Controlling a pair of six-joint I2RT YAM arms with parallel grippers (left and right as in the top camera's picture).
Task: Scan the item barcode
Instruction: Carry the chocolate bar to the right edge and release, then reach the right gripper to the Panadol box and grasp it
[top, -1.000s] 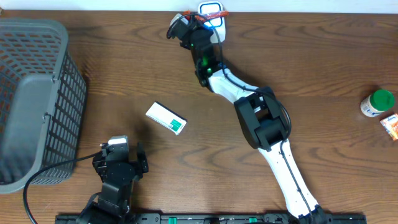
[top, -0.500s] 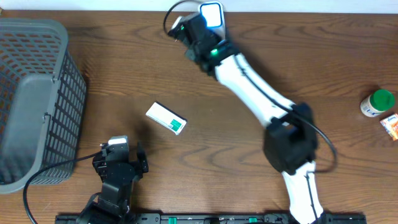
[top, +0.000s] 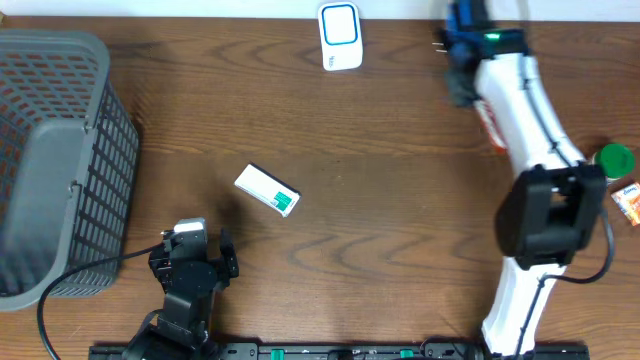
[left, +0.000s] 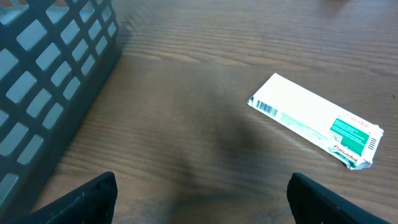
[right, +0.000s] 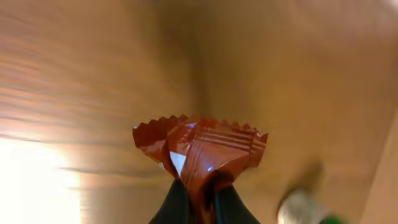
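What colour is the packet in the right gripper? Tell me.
Packet: red, clearest in the right wrist view.

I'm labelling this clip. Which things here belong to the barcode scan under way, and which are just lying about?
In the job: red packet, pinched in the right gripper; white scanner.
Lying about: white-and-green box, grey basket, green-capped bottle, orange packet.

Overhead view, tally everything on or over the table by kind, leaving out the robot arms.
Basket: 1
Box: 1
Scanner: 1
Bottle: 1
Packets: 2, the red packet and the orange packet
Total: 6
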